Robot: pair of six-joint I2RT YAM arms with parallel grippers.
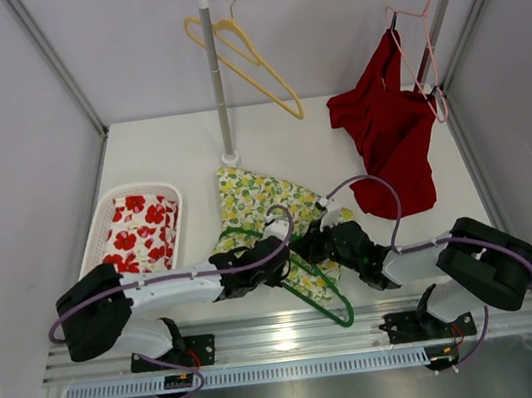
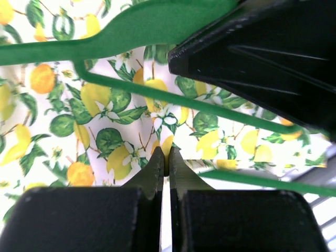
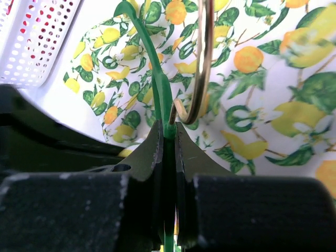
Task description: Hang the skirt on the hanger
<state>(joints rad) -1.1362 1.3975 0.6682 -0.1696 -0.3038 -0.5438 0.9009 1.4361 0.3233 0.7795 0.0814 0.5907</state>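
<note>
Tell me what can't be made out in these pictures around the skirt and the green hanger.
1. Top view: the left gripper and right gripper cover the green hanger's neck and the skirt under them.
2. Left wrist view: whether the shut left gripper pinches skirt fabric; its own fingertips hide the contact.
3. Right wrist view: the hanger's metal hook is cut off by the top edge.

My two arms, left arm [image 1: 160,291] and right arm [image 1: 421,262] — white links, bulky black joint housings, lilac cables [image 1: 369,177] looping along each, black wedge-shaped fingers [image 2: 152,178]
</note>
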